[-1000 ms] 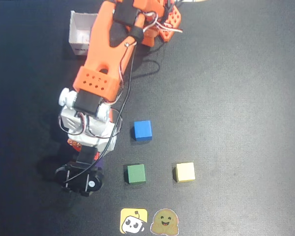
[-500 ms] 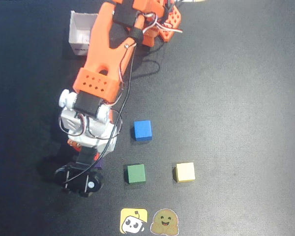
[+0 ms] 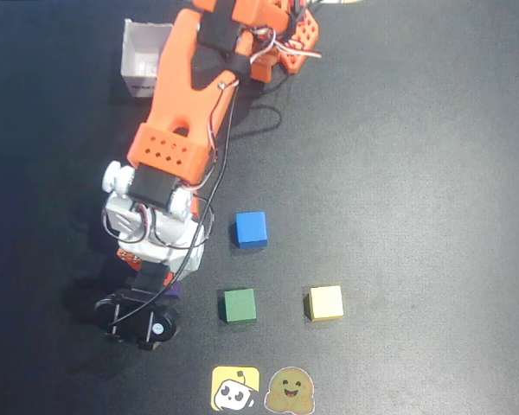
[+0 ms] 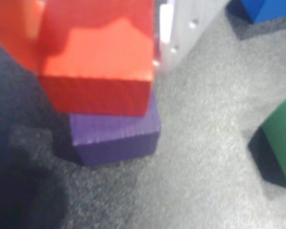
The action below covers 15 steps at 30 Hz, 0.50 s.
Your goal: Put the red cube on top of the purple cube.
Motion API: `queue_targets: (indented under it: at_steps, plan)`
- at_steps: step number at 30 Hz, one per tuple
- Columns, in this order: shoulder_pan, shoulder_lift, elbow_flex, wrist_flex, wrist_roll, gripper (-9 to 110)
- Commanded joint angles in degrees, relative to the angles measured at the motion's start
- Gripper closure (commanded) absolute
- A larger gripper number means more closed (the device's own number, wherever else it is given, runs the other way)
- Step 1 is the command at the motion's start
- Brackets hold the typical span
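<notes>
Surface: dark grey, matte table (image 3: 432,156), filling both views.
Arm: orange and white arm (image 3: 186,95) reaching from the far edge of the table toward the near-left corner in the overhead view.
Gripper: gripper (image 3: 151,290) low over the near-left area of the table, mostly hidden under the wrist in the overhead view.
Fingers: one white finger (image 4: 174,28) lies against the right side of the red cube in the wrist view; the opposite one is blurred, so a clamped grip cannot be confirmed.
Red cube: red cube (image 4: 97,62) directly over the purple cube, offset slightly up-left in the wrist view; contact between them cannot be told.
Purple cube: purple cube (image 4: 117,138) resting on the table, near the near-left corner; only a sliver (image 3: 178,290) shows overhead.
Blue cube: blue cube (image 3: 251,229) toward the table centre.
Green cube: green cube (image 3: 240,305) near the near edge.
Yellow cube: yellow cube (image 3: 326,303) beside the green one, apart.
White box: white box (image 3: 143,56) at the far edge, left.
Stickers: two stickers (image 3: 261,389) at the near edge.
</notes>
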Motion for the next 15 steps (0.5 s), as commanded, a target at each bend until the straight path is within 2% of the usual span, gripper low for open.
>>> queue_targets:
  at_steps: [1, 15]
  plan:
    - [-0.09, 0.26, -2.81, -0.35, 0.35, 89]
    - [-0.18, 0.79, -2.29, -0.79, 0.53, 81]
